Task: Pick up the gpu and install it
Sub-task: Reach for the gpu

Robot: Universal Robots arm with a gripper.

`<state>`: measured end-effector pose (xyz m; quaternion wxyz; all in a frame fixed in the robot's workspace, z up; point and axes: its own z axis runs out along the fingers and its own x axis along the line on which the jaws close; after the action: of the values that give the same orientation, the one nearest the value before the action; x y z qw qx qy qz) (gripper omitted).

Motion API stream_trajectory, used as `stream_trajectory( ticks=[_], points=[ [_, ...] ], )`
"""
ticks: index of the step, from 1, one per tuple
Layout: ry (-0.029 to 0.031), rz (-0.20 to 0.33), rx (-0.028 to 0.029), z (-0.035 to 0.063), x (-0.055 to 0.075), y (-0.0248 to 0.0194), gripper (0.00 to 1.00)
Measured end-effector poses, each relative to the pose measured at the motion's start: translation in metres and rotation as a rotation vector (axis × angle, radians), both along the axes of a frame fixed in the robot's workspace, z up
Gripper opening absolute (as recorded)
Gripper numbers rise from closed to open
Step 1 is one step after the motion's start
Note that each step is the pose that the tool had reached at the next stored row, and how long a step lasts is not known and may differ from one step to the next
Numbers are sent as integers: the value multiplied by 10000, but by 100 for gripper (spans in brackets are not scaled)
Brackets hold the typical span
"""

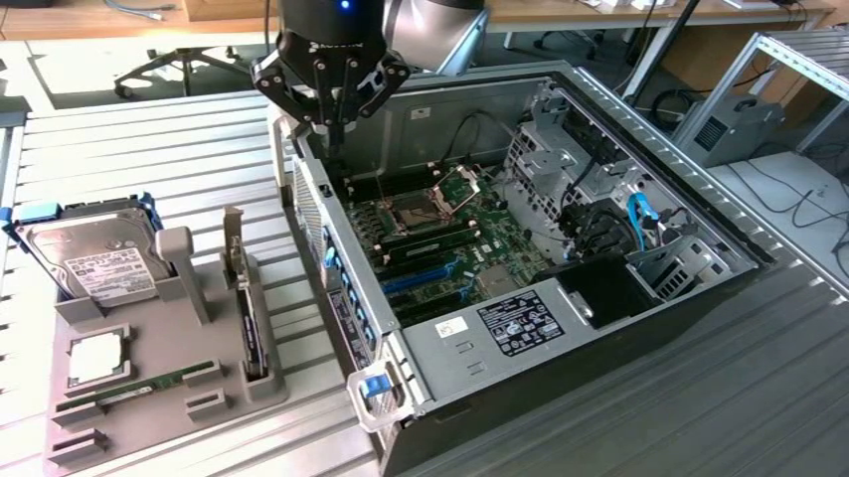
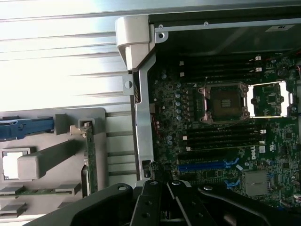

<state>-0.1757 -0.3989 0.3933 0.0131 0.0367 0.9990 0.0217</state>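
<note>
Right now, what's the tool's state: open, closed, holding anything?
The tool: closed, nothing seen in it; the gpu stands in the gray holder.

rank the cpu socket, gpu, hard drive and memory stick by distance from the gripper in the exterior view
1. cpu socket, inside the case, nearest the gripper
2. gpu, upright in the tray
3. hard drive, tray's far end
4. memory stick, tray's near end

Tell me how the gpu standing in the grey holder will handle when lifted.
The gpu is a thin card on edge, so probably stiff and fairly light. Posts of the grey holder likely keep it upright; freed, it may topple. Its exposed green board looks fragile.
</note>
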Motion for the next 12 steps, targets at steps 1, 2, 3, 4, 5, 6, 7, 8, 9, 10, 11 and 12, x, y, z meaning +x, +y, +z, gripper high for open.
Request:
stream_trajectory(
  ticks=[1,2,3,4,5,6,7,8,9,10,11,12],
  points=[
    [0,0,0,0,-3,0,11],
    [0,0,-1,0,-5,0,11],
    [0,0,0,0,-8,0,11],
    [0,0,0,0,-10,0,11],
    [0,0,0,0,-12,0,11],
    [0,0,0,0,-15,0,11],
    [0,0,0,0,-18,0,11],
    [0,0,0,0,-20,0,11],
    [0,0,0,0,-22,0,11],
    [0,0,0,0,-25,0,11],
    [0,0,-1,0,-28,0,11],
    [0,0,0,0,-30,0,11]
  ],
)
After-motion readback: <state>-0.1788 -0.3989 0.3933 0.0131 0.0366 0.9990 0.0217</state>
